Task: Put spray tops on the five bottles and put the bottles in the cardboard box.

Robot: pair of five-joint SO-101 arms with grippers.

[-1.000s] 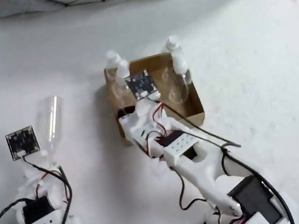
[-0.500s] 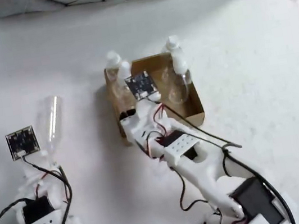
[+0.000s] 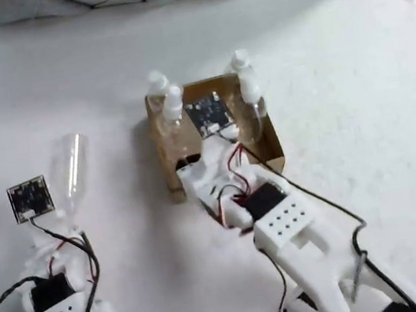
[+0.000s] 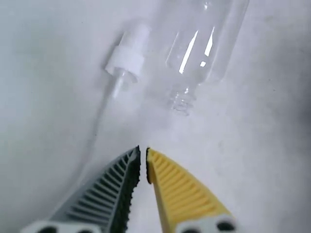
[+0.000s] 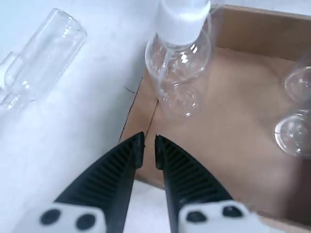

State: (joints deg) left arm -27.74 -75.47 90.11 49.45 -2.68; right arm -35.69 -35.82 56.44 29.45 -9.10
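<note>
1. Our left gripper (image 4: 143, 154), fingers pressed together on nothing, hangs near the uncapped bottle (image 4: 204, 43) lying beside its loose spray top (image 4: 127, 54).
2. Our right gripper (image 5: 148, 144), fingers almost together, empty, sits over the cardboard box (image 5: 233, 121) edge by a capped bottle (image 5: 182, 43).
3. Risk, we judge: a nudge rolls the lying bottle away; the right gripper topples standing ones.

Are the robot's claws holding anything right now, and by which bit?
Nothing is held. The left gripper is shut and empty near the uncapped bottle; the right gripper is shut and empty at the edge of the cardboard box.
</note>
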